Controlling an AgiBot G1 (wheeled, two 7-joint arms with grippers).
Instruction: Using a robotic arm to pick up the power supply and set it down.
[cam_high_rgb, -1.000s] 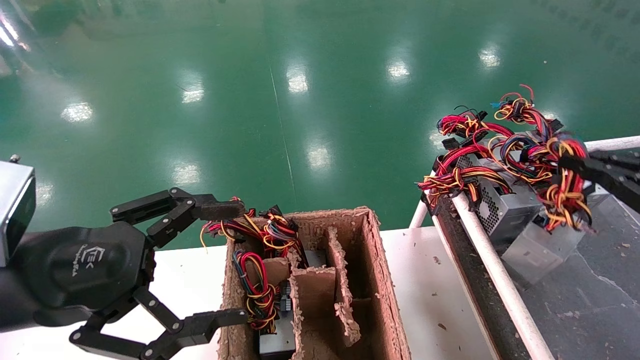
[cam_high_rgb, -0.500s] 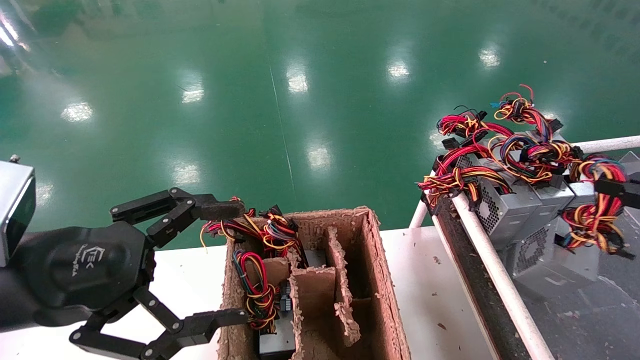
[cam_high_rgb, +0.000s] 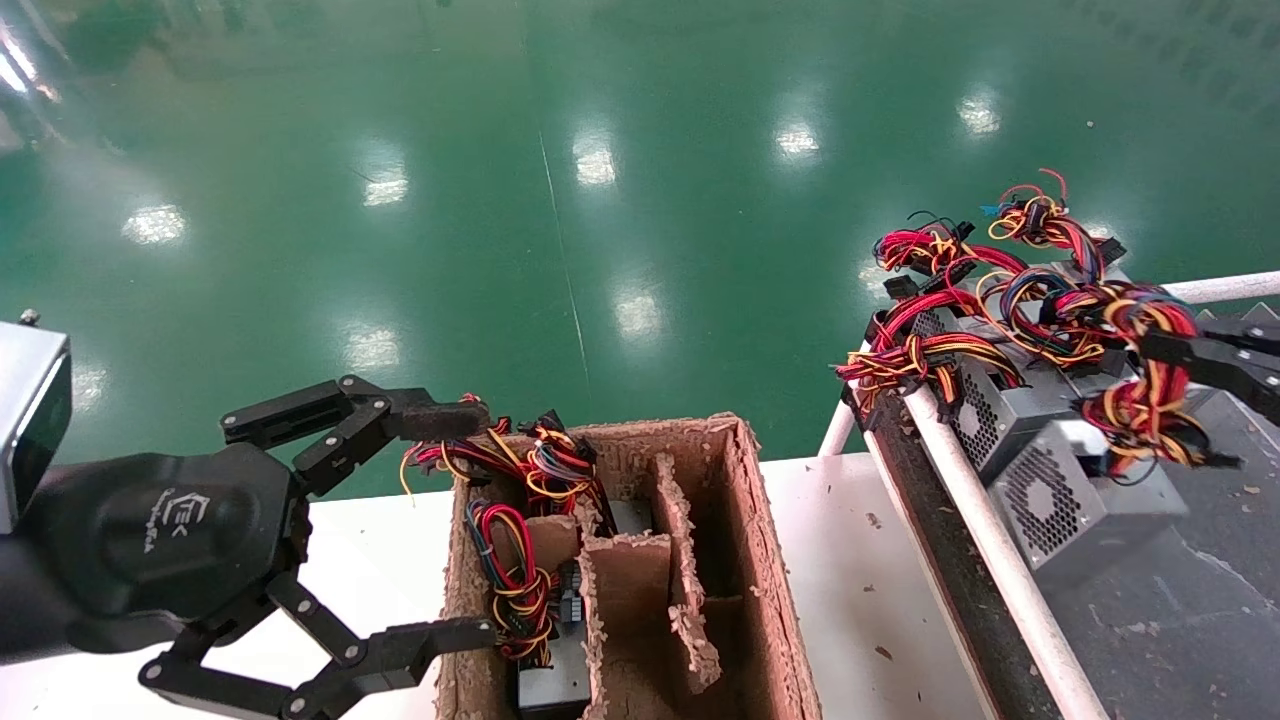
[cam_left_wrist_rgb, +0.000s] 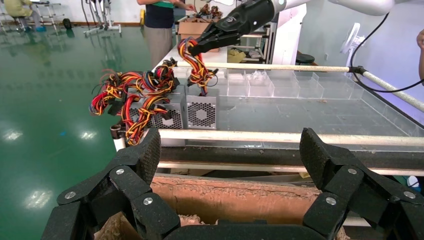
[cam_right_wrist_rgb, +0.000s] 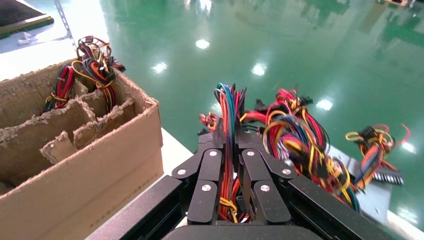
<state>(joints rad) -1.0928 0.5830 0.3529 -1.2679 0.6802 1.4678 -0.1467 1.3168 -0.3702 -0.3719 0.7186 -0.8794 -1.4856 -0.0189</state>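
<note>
My right gripper (cam_high_rgb: 1152, 346) is shut on the red, yellow and black wire bundle (cam_high_rgb: 1140, 405) of a grey power supply (cam_high_rgb: 1085, 500). The unit's fan grille faces me, and it sits at the dark belt (cam_high_rgb: 1190, 630) just right of the white rail (cam_high_rgb: 985, 545). I cannot tell if it rests there. The right wrist view shows the right gripper (cam_right_wrist_rgb: 230, 137) with wires clamped between its fingers (cam_right_wrist_rgb: 212, 160). From the left wrist view the same power supply (cam_left_wrist_rgb: 201, 111) stands beside others under the right gripper (cam_left_wrist_rgb: 197, 47). My left gripper (cam_high_rgb: 460, 528) hangs open and empty at the box's left side.
A torn cardboard box (cam_high_rgb: 765, 560) with dividers on the white table (cam_high_rgb: 865, 600) holds more power supplies (cam_high_rgb: 555, 685) and wire bundles. Other grey units (cam_high_rgb: 1000, 405) with tangled wires lie against the rail behind the held one. Green floor lies beyond.
The right gripper swung right with the wire bundle, then came back left. The power supply swung along and turned, so its fan grille now faces me. The left arm stayed still.
</note>
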